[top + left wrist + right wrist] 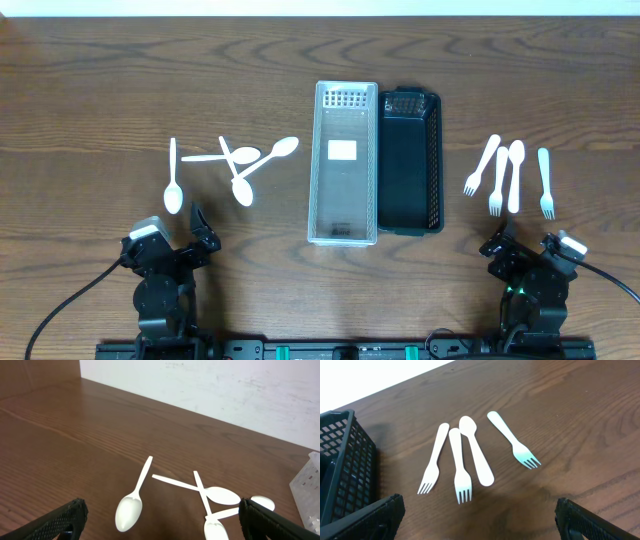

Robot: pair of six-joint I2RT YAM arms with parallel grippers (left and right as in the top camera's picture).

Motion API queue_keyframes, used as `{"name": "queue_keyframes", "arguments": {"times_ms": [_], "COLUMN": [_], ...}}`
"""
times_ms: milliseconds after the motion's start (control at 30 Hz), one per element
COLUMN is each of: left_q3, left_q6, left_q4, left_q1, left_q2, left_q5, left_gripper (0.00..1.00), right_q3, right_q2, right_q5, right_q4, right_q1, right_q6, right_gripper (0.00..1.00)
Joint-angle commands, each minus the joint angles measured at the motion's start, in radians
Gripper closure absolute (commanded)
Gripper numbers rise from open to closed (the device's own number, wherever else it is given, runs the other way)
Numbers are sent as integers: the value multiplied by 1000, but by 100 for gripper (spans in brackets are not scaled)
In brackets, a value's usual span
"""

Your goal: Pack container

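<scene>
Nearest the lens, the left gripper [160,522] and the right gripper [480,520] are seen with their fingers spread wide apart. A dark brown wood-grain table [100,80] is laid out beneath them, bounded at its far edge by a white wall [225,390]. At the table's middle the clear container [344,165] is set with its long axis running from the robot's side toward the wall. The black basket [410,160] is placed parallel to it, touching its right flank. A white label [342,151] is seen on the clear container's floor, while the basket's interior is shown only as dark. Four white spoons [245,155] are scattered to the left, three of them crossed. Three forks [497,185] and a single spoon [515,175] are laid to the right, the tines turned toward the robot
</scene>
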Motion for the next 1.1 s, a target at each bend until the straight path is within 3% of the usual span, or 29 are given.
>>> {"name": "queue_keyframes", "arguments": {"times_ms": [0, 767, 900, 1067], "left_q3": [-27, -27, -27, -23], "left_q6": [10, 10, 7, 2], "left_q4": [-6, 25, 24, 20], "left_q1": [-5, -5, -5, -5], "left_q2": [-5, -5, -5, -5], "left_q5": [-12, -12, -9, 100], "left_gripper": [2, 2, 2, 2], "right_q3": [-9, -9, -9, -8], "right_q2": [-9, -9, -9, -9], "right_q5": [2, 8, -113, -255], "right_q4": [0, 29, 101, 173], "right_q1": [8, 8, 8, 8], "right_q6": [-13, -13, 38, 65], "right_gripper": [1, 1, 1, 1]}}
